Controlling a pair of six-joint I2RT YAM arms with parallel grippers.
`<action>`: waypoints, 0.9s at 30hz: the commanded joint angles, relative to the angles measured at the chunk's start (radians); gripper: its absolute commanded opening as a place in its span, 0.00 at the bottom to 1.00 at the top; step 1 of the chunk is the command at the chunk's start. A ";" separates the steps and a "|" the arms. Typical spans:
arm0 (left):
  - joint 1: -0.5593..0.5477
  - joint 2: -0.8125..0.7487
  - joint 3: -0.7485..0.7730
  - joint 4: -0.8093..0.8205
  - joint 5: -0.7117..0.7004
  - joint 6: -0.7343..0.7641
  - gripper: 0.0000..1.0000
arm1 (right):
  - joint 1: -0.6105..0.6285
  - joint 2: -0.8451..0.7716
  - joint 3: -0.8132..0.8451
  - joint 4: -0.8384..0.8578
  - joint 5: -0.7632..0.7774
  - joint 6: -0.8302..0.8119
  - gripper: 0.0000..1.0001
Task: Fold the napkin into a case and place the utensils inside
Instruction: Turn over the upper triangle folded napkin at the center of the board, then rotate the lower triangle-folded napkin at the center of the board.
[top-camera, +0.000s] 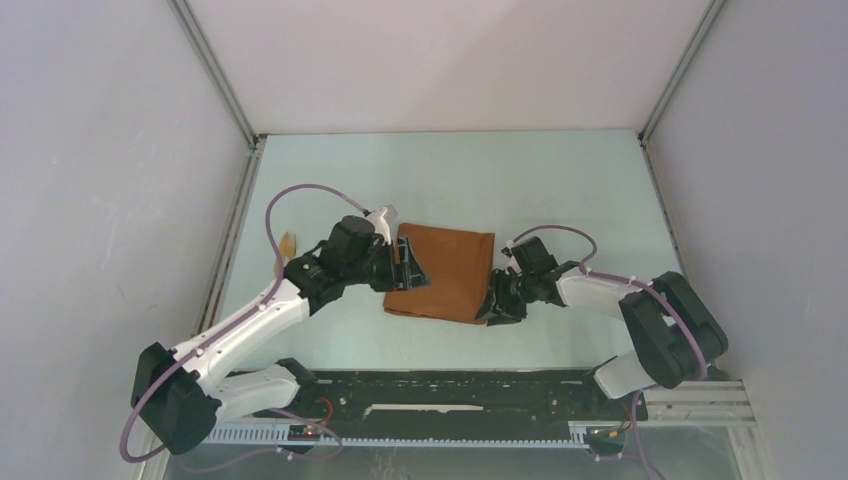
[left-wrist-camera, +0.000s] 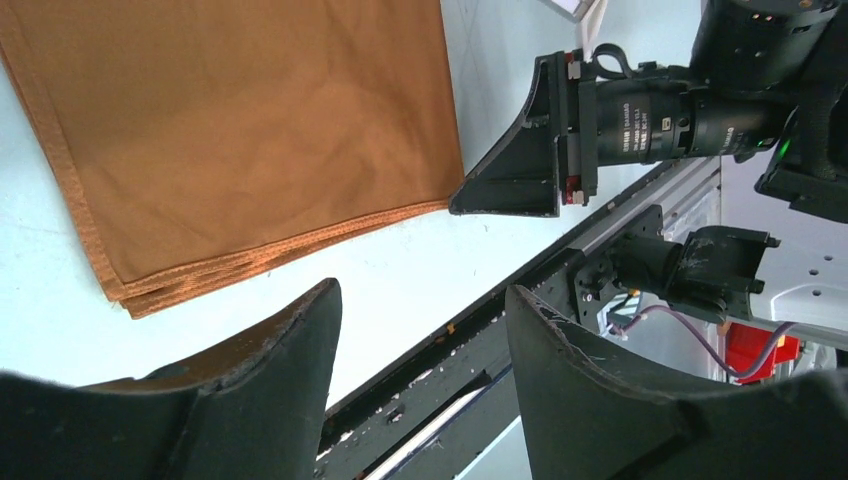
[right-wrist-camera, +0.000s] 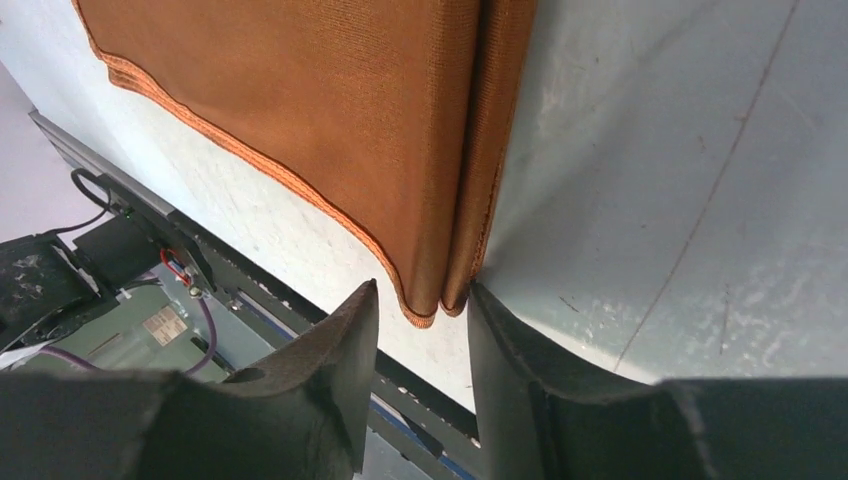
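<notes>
Just one napkin (top-camera: 445, 270), folded flat.

Robot lab cell: white panel walls (top-camera: 100, 150), aluminium framing (top-camera: 223, 75).

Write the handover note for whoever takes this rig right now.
Left claw: open, empty, by the napkin's left edge.
Right claw: open, astride the napkin's near right corner, not pinching.
Napkin: folded in layers, lying flat between the claws.
One wooden utensil shows beside the left arm; none seen in the cloth.
Done: first folds. Left: finish folding, put utensils inside.
</notes>
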 joint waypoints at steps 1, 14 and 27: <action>0.023 0.003 0.044 0.015 0.020 0.035 0.67 | 0.001 0.044 0.007 0.064 0.022 0.001 0.44; 0.074 0.015 0.065 0.010 0.062 0.067 0.65 | -0.107 0.028 0.022 -0.132 0.104 -0.068 0.06; 0.099 0.044 0.067 0.013 0.086 0.083 0.65 | -0.245 0.125 0.249 -0.424 0.152 -0.248 0.00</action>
